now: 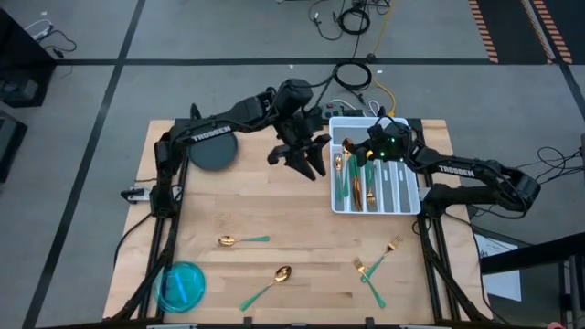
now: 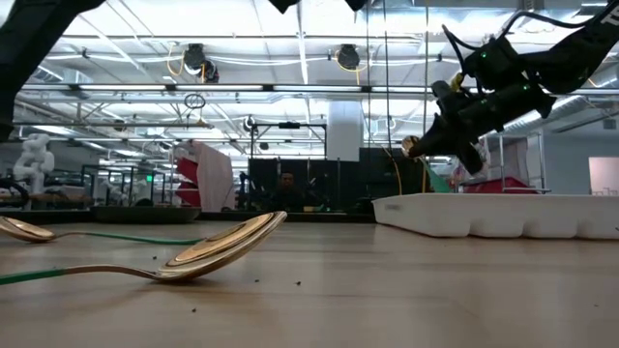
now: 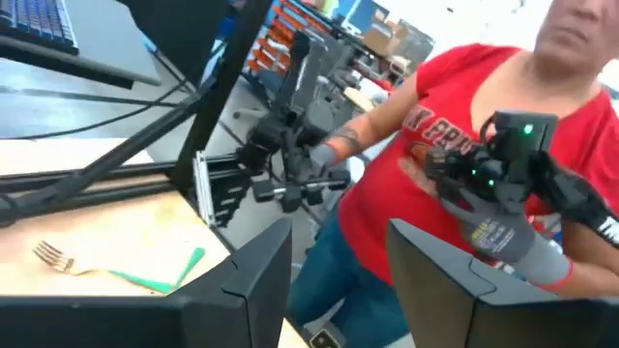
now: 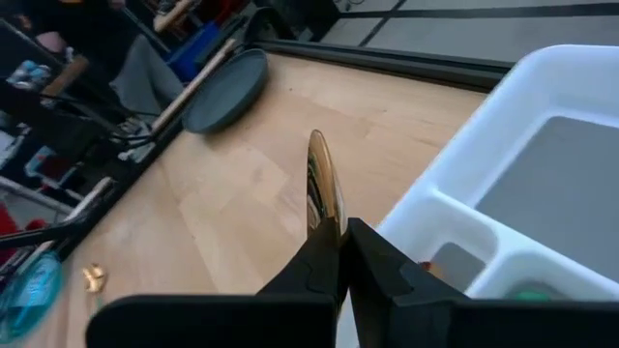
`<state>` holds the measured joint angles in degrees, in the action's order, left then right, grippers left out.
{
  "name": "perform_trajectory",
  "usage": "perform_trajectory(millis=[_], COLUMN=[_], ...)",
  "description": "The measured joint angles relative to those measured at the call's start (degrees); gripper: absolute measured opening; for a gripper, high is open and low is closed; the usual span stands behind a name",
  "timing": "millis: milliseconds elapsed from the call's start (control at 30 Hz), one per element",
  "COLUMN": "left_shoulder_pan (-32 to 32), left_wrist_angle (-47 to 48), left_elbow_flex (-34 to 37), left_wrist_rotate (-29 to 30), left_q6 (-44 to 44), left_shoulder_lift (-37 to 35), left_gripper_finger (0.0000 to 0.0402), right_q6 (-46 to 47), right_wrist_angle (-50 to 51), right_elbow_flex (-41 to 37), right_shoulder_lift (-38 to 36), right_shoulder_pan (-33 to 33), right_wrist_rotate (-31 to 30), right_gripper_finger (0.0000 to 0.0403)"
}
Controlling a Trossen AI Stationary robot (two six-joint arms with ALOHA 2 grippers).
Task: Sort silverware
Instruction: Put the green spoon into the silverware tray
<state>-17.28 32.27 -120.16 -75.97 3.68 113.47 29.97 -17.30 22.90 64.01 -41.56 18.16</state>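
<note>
A gold spoon (image 2: 208, 253) lies nearest on the worktop (image 1: 274, 219). The right pincer (image 4: 338, 253) pinches another spoon (image 4: 323, 188) edgewise above the white tray (image 1: 377, 206); it could twist loose. The left pincer (image 1: 306, 160) hovers open beside the tray.

Held spoon (image 4: 322, 188): handle hidden between right gripper (image 4: 340, 253) fingers; bowl seen edge-on only.
Tray (image 1: 409, 196) contents: individual pieces too small to tell, upper right.
Nearest spoon (image 2: 208, 253): green handle cut off, left edge.
Person (image 3: 464, 126): blurred; head cut off, top edge.
</note>
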Motion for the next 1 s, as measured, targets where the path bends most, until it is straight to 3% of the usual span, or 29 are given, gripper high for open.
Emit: perform_trajectory(millis=[67, 167, 233, 367, 433, 500, 600, 700, 800, 900, 1000], left_shoulder_pan=[0.6, 2.3, 2.8, 3.9, 4.5, 4.2, 1.9, 1.3, 1.4, 1.9, 3.9], left_wrist_angle=[-2.9, -6.4, -9.9, -32.1, -39.6, -40.0, -28.9, -10.5, 8.8, 24.8, 36.1], left_elbow_flex=[0.0, 0.0, 0.1, 0.1, -0.1, 0.0, 0.1, 0.0, -0.2, 2.0, 8.9], left_wrist_rotate=[-0.3, 6.7, 7.4, 8.9, 15.8, 27.1, 44.7, 59.7, 80.6, 98.6, 106.5], left_q6=[4.0, 11.6, 14.3, 22.4, 27.7, 30.5, 21.9, 6.7, -1.4, 4.7, 17.9], left_shoulder_lift=[0.1, -0.1, 0.0, 0.1, -0.3, -1.4, -5.1, -12.4, -19.4, -24.8, -31.0], left_gripper_finger=[0.0175, 0.0175, 0.0175, 0.0174, 0.0166, 0.0146, 0.0097, 0.0045, 0.0010, 0.0011, 0.0022], right_q6=[0.3, -0.6, -1.0, -2.2, -2.4, -2.8, -3.6, -4.3, -5.7, -6.4, -7.1], right_wrist_angle=[-0.2, 0.2, 0.4, 0.3, 0.4, -0.1, -1.2, -2.3, -1.8, -1.7, -1.8], right_elbow_flex=[0.0, 0.0, 0.0, 0.0, 0.0, 0.0, 0.0, 0.0, 0.0, 0.0, 0.0], right_shoulder_lift=[0.0, 0.0, 0.3, 1.7, 2.4, 2.8, 2.8, 2.8, 2.8, 2.9, 3.5], right_shoulder_pan=[0.0, 0.0, -0.1, -0.1, -0.1, -0.1, -0.1, -0.1, -0.1, -0.1, -0.1], right_wrist_rotate=[0.3, 0.3, 0.3, 1.6, 2.2, 3.1, 3.3, 3.2, 3.4, 4.1, 4.3], right_gripper_finger=[0.0000, 0.0000, 0.0000, 0.0000, 0.0000, 0.0000, 0.0000, 0.0000, 0.0000, 0.0000, 0.0000])
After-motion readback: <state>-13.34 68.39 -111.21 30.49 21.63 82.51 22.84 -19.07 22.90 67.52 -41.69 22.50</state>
